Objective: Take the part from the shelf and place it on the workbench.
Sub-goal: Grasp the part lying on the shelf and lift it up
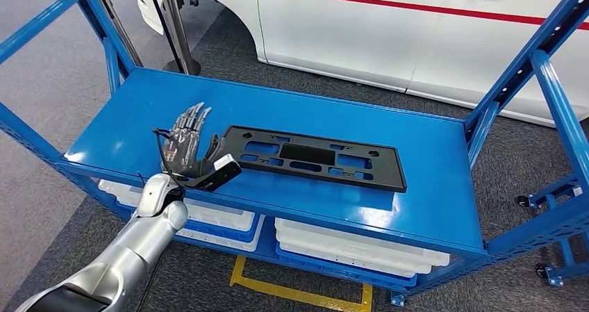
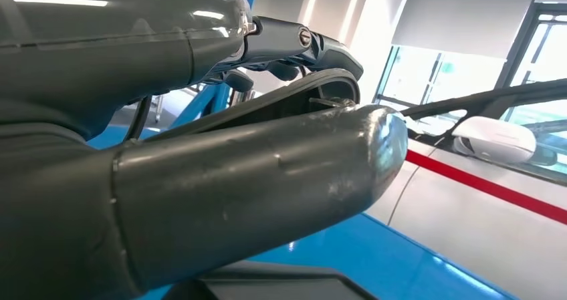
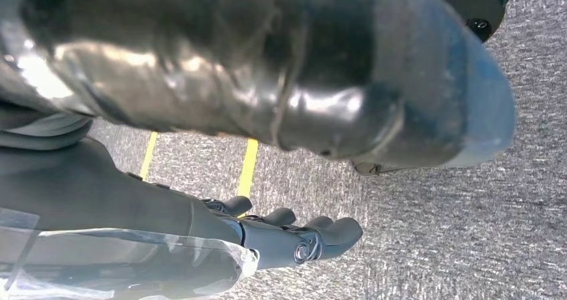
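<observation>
Reaching over the blue shelf [image 1: 139,131] with fingers spread and nothing held, the left hand [image 1: 186,145] hovers at the nine o'clock end of the black part [image 1: 316,158], thumb just beside it, while the right hand [image 3: 294,236] hangs empty, fingers loosely extended, over grey carpet [image 3: 455,246].
</observation>
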